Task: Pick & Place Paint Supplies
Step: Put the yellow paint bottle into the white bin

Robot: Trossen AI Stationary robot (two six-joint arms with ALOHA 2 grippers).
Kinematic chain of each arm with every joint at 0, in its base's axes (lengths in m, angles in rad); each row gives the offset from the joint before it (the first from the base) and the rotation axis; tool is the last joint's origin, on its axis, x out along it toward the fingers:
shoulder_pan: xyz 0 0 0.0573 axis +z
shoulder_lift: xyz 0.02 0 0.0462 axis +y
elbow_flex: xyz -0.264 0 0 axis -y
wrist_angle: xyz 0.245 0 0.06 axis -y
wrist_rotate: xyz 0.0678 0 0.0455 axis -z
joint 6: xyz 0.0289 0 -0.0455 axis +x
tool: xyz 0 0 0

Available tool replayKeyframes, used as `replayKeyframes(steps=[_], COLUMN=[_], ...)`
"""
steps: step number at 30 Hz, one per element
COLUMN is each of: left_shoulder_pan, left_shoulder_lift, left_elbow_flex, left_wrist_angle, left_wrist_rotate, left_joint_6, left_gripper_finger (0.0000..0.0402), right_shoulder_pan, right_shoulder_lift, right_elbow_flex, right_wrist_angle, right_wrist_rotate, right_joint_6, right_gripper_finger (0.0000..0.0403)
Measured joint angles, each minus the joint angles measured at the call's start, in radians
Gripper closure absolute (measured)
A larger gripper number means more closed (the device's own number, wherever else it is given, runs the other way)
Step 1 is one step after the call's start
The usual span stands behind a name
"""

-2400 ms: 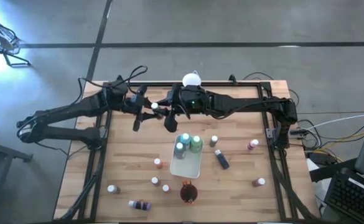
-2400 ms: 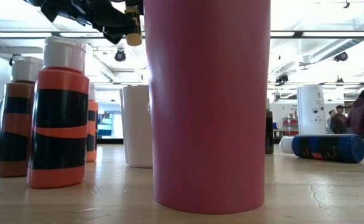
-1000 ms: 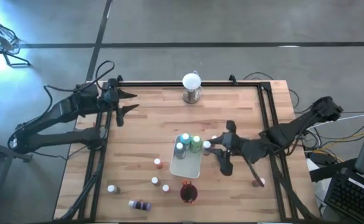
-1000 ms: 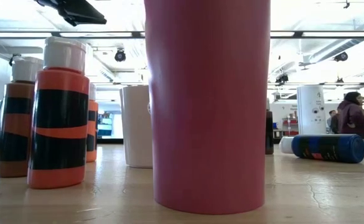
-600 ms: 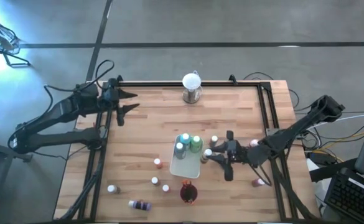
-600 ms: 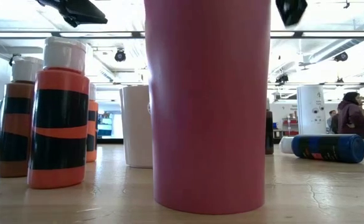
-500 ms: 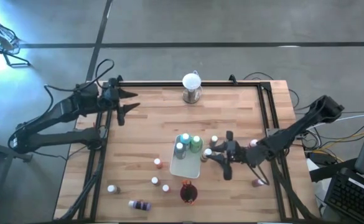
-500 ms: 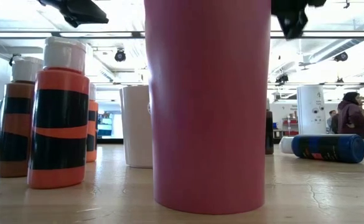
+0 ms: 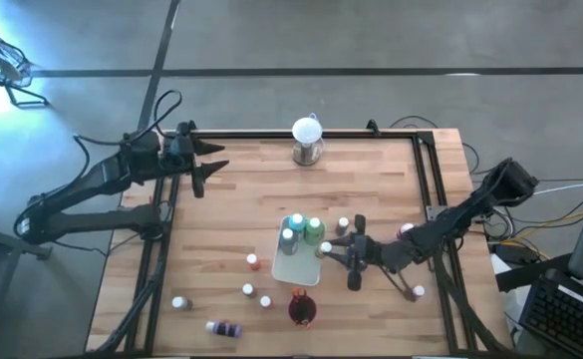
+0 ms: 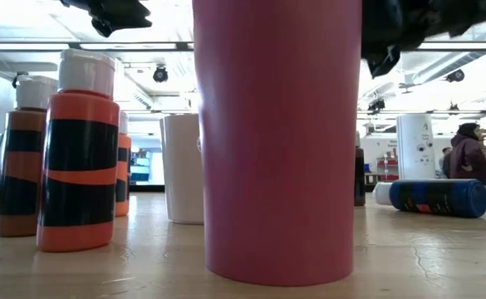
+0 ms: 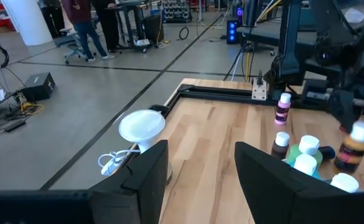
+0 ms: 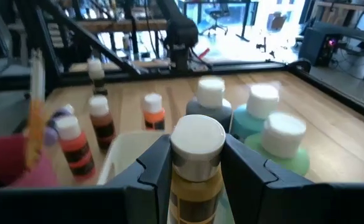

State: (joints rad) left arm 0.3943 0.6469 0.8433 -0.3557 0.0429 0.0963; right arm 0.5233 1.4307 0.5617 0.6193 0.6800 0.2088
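Observation:
My right gripper [image 12: 197, 158] is shut on an ochre, white-capped paint bottle [image 12: 197, 186]. It hangs over the right edge of the white tray [image 9: 301, 267] at mid-table [image 9: 331, 249]. Teal and green bottles [image 9: 314, 229] stand at the tray's far end. A dark blue bottle [image 10: 438, 198] lies on its side on the table. My left gripper [image 9: 206, 165] hovers open over the far left corner, with nothing between its fingers [image 11: 200, 174]. A brush [image 12: 35, 93] stands in the dark red cup [image 9: 301, 309]. My right gripper pinches the ochre bottle between its two fingers [image 12: 154, 165], by the white cap [image 12: 197, 175]. The fingers come nearly level from the table's right. The bottle stands upright in the hold, lifted clear above the tray's edge.
Loose orange, brown and pink bottles stand around the tray [image 9: 254, 261] [image 9: 247, 290] [image 9: 405, 231] [image 9: 418, 292]. A purple one [image 9: 226, 327] lies near the front edge. The white funnel [image 9: 307, 140] stands at the far edge. Black rails [image 9: 426, 189] run along the table's sides.
My right gripper has come down and moved toward the table's right, to the tray's right edge, with the ochre bottle still upright between its fingers. The bottles on the table have stayed where they were.

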Motion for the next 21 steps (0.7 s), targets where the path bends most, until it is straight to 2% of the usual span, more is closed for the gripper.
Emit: replayKeyframes(steps=[8, 15, 21], left_shoulder_pan=[0.000, 0.000, 0.000], left_shoulder_lift=[0.027, 0.035, 0.037], left_elbow_flex=[0.000, 0.000, 0.000], left_wrist_angle=[0.039, 0.042, 0.042], left_wrist_rotate=[0.000, 0.000, 0.000], left_joint_6=[0.000, 0.004, 0.005], left_gripper_finger=[0.0211, 0.0211, 0.0211], right_shoulder_pan=[-0.034, -0.070, -0.080], right_shoulder_lift=[0.148, 0.237, 0.254], right_elbow_flex=[0.005, 0.034, 0.034], right_wrist_angle=[0.145, 0.151, 0.139], right_wrist_rotate=[0.002, 0.001, 0.010], right_joint_6=[-0.002, 0.010, 0.025], right_gripper_finger=[0.0298, 0.0298, 0.0298])
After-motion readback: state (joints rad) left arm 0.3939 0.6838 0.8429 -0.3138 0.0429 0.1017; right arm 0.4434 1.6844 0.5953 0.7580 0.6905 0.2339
